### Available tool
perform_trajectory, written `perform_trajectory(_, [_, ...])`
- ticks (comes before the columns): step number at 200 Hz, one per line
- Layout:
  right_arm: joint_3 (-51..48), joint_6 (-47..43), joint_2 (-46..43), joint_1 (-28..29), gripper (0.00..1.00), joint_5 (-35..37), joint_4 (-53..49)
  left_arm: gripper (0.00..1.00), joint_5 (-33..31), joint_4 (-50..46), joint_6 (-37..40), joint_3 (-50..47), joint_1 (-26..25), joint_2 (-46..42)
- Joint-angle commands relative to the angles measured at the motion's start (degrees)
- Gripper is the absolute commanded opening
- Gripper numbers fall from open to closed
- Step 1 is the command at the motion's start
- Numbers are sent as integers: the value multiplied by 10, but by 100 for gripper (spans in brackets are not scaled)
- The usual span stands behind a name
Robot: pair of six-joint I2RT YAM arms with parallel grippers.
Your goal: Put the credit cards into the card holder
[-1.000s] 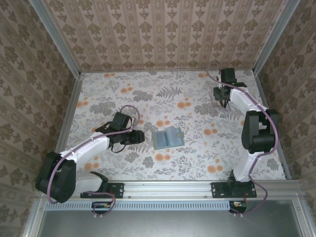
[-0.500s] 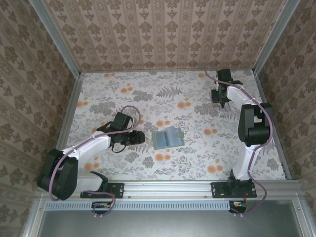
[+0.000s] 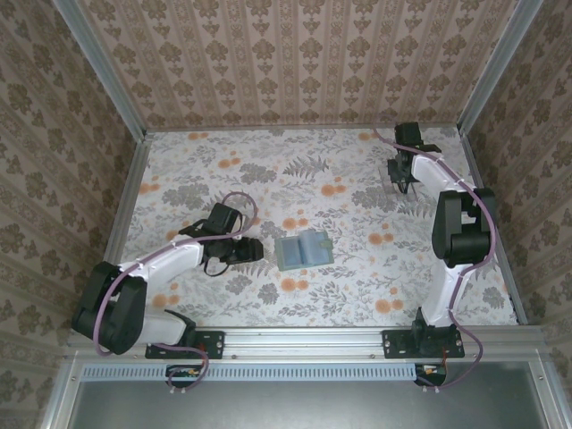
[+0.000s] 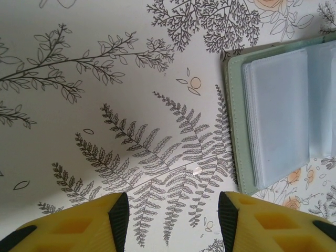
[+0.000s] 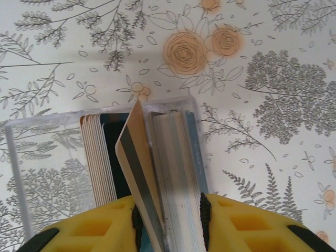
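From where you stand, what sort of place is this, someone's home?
Probably not a home: it looks like a small robot test booth. Wallpapered panels sit in a bare metal frame, and a left arm and right arm are bolted to a rail edging a flower-patterned table.

We find the card holder (image 3: 304,249) lying on the table (image 3: 357,295) near its middle, with the left gripper (image 3: 256,251) just beside it at nine o'clock. Well apart at two o'clock, near the far right corner, a box (image 5: 31,157) sits on the table. Credit cards (image 5: 100,157) stand on edge in it, some between the jaws of the right gripper (image 5: 169,220).
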Motion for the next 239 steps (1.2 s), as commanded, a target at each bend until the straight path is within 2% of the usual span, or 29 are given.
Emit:
perform_trajectory(1, [-5, -8, -20, -2, 38, 43, -3, 51, 9, 1, 6, 19, 0, 3])
perform_trajectory(48, [-3, -7, -18, -2, 39, 37, -6, 51, 8, 1, 5, 16, -2, 3])
perform_trajectory(92, [0, -12, -18, -2, 35, 59, -6, 51, 5, 2, 3, 15, -3, 3])
perform_trajectory(108, [-3, -12, -22, -1, 31, 57, -3, 51, 6, 1, 3, 16, -3, 3])
perform_trajectory(136, [-9, -20, -30, -1, 14, 27, -1, 51, 4, 2, 3, 16, -4, 3])
perform_trajectory(163, [-8, -25, -25, -1, 2, -3, -1, 51, 5, 2, 4, 16, -5, 7])
perform_trajectory(222, [-3, -18, -35, -1, 0, -27, -10, 51, 4, 1, 4, 14, -6, 8])
perform_trajectory(239, [3, -4, -53, 0, 0, -12, -25, 51, 4, 0, 4, 12, -6, 7])
